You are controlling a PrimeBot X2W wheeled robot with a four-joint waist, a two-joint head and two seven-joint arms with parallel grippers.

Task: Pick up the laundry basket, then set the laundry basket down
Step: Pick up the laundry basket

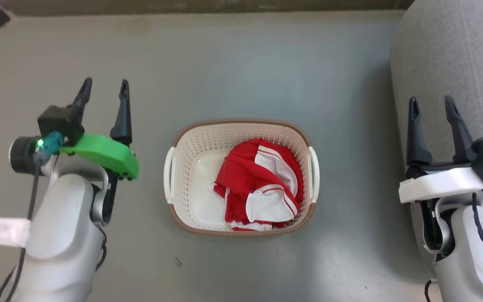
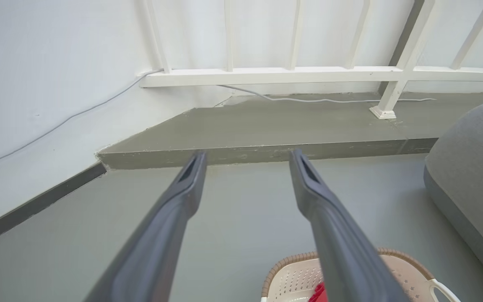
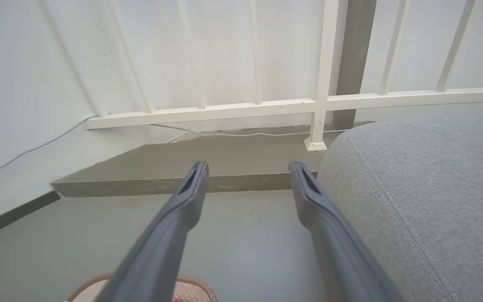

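Left pincer [image 1: 105, 82] and right pincer [image 1: 430, 100] gape wide, empty, laundry basket [image 1: 191, 142] between them, open floor [image 1: 241, 63] either side; grey cushion [image 1: 455, 50] beside right pincer; wrist views add a step [image 2: 266, 126] ahead.

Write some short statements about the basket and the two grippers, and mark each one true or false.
1. The laundry basket stands on the grey floor. True.
2. The left gripper is shut on the basket. False: it is open and apart from the basket.
3. A red and white garment lies in the basket. True.
4. The right gripper holds the garment. False: it is open and empty.
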